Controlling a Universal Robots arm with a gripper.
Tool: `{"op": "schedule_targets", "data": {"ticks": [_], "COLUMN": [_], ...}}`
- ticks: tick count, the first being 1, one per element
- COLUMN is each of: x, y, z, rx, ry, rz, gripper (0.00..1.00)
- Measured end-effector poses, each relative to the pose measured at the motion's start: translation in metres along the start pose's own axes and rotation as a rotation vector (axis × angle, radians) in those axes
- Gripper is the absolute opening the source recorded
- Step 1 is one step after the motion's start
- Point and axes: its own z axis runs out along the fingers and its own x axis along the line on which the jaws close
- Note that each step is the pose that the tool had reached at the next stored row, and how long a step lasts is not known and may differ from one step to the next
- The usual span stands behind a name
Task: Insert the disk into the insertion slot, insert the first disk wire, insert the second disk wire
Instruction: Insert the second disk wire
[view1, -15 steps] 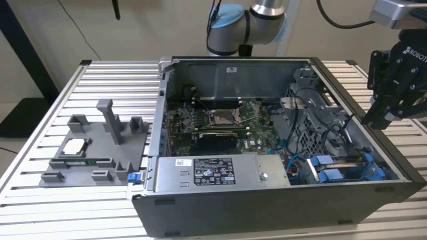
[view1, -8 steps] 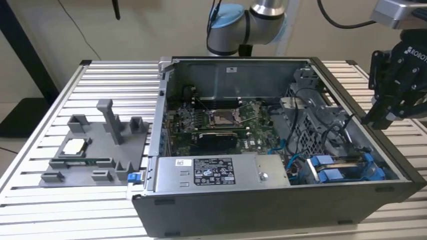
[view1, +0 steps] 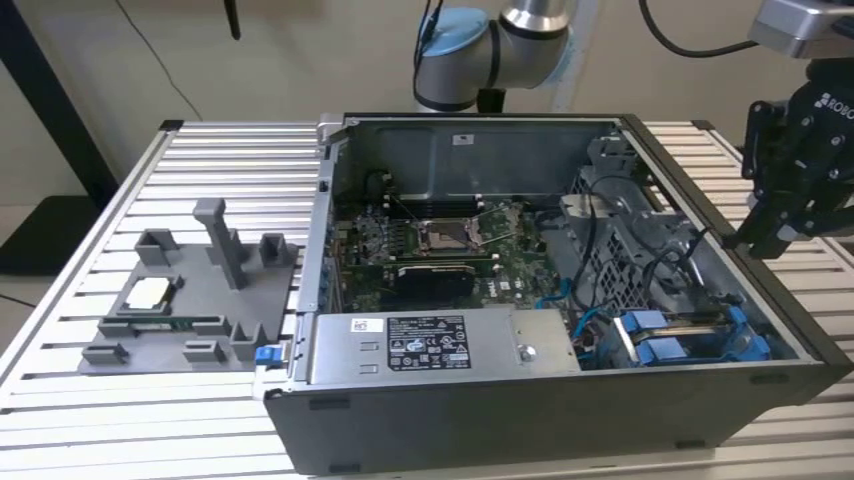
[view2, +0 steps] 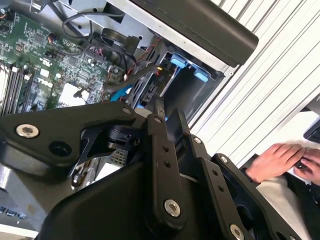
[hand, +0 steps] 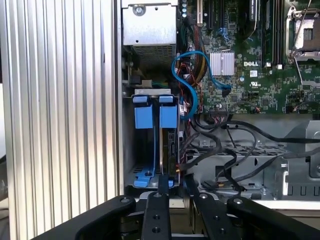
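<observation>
The black robot gripper (view1: 770, 232) hangs at the upper right of the exterior view, outside the wall of the open dark grey computer case (view1: 534, 425) and above the slatted aluminium bench (view1: 227, 170). That height probably keeps it clear of the case rim. Its jaws are slightly parted, and nothing can be seen between them. The insertion slot (view1: 687, 340), a dark metal bay with bright blue plastic rails, sits in the case's lower right corner in the exterior view, just beside the silver labelled power-supply box (view1: 441, 345). In the first wrist view the gripper (hand: 175, 184) looks straight down that bay. A thin dark slab standing on edge there seems to be the disk (hand: 171, 150), apparently already seated, though I cannot be sure. A bright blue data cable (hand: 186, 82) loops above it beside the green motherboard (hand: 255, 75); its disk end is hidden.
</observation>
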Motion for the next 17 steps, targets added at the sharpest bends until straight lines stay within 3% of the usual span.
{"op": "schedule_targets", "data": {"ticks": [6, 8, 10, 13, 17], "x": [0.0000, 0.0000, -0.0002, -0.0002, -0.0003], "y": [-0.0020, -0.0025, -0.0031, -0.0045, -0.0062], "z": [0.0003, 0.0009, 0.0017, 0.0029, 0.0035], "rx": [0.0000, -0.0001, -0.0003, -0.0009, -0.0024], "ry": [-0.0004, -0.0039, -0.0122, -0.0383, -0.0971], "rz": [-0.001, -0.001, -0.001, -0.002, -0.003], "gripper": [0.27, 0.27, 0.27, 0.27, 0.27]}}
